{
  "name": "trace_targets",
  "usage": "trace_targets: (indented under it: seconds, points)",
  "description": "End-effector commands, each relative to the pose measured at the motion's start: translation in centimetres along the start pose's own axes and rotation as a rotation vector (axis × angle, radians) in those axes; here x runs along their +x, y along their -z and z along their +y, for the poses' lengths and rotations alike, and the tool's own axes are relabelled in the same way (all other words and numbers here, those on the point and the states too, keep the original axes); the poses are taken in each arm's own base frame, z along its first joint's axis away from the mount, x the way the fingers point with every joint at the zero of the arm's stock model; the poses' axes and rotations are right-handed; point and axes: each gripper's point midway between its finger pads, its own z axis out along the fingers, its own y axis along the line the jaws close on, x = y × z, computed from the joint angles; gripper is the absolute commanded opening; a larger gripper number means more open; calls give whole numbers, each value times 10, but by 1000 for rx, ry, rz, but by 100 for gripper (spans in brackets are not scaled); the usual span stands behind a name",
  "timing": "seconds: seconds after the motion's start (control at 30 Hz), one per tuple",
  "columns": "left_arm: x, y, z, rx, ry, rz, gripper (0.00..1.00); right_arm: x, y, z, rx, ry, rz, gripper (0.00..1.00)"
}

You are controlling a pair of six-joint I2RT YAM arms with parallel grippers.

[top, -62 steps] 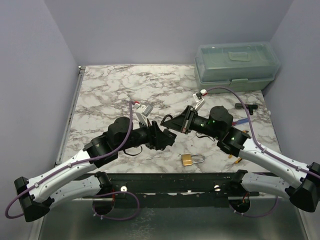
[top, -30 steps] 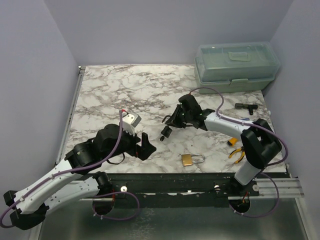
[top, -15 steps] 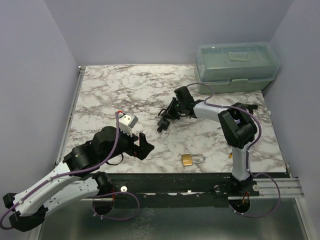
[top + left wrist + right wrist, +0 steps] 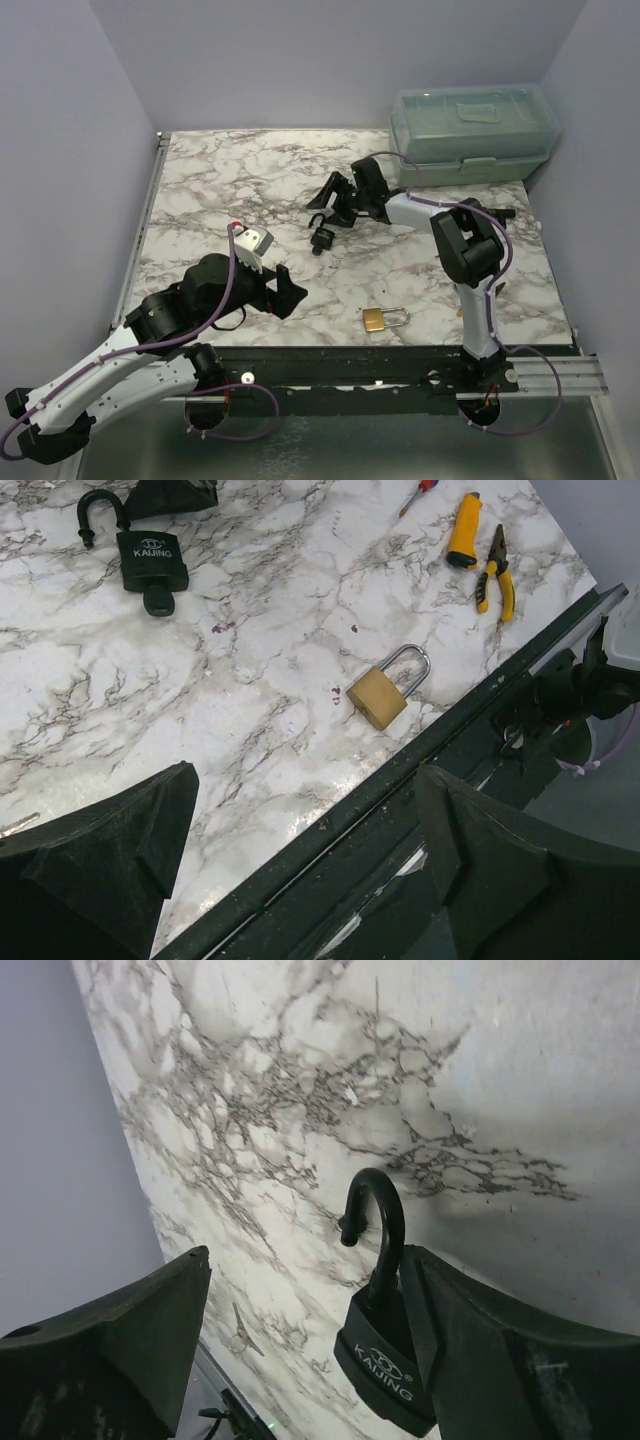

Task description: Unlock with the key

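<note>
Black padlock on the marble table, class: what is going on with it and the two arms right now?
The black padlock lies flat on the table with its shackle swung open and the key sticking out of its base, so it looks unlocked. The right gripper hovers open just beyond it, gripping nothing. The left gripper is open and empty, nearer the arm bases. A brass padlock sits shut by the near edge.

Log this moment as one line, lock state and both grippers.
black padlock: on table, shackle open, key in base | right gripper: open at shackle | left gripper: open, empty | brass padlock: shut
</note>
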Motion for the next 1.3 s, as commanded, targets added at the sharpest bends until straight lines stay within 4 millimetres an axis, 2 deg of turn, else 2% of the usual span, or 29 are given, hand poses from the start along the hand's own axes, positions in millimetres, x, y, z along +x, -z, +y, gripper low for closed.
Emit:
trace_targets:
  seconds: [0.0, 0.1, 0.17, 0.27, 0.37, 0.47, 0.6, 0.73, 0.87, 1.0, 1.1, 1.27]
  points:
    - [-3, -1, 7, -27, -11, -25, 96, -34, 15, 27, -81, 76, -26, 83]
    - [-3, -2, 8, -34, -11, -26, 96, -44, 37, 34, -18, 135, -60, 84]
    - [-4, -2, 9, -37, -11, -27, 96, -49, 60, 43, 16, 169, -94, 84]
    - [-3, -4, 10, -41, -17, -27, 96, -49, 93, 36, 133, 155, -129, 84]
    - [-4, -3, 11, -40, -21, -38, 96, -34, 129, 13, 303, 89, -154, 84]
    - [-7, -3, 20, -92, -8, -63, 96, -10, 165, -15, 466, 16, -211, 87]
    - [-14, 1, 63, -360, 86, -118, 97, 24, 203, -33, 517, -35, -257, 90]
    - [-10, 10, 100, -626, 195, -132, 96, 56, 218, -31, 434, 15, -210, 90]
    - [19, 15, 124, -858, 318, -47, 91, 76, 234, -33, 422, 58, -190, 90]
    - [39, 5, 131, -913, 358, 47, 89, 86, 247, -29, 382, 77, -175, 89]
    - [51, -5, 144, -923, 450, 97, 86, 92, 251, -24, 338, 91, -163, 89]
    - [56, -11, 173, -978, 526, 163, 82, 104, 258, -25, 282, 106, -138, 88]
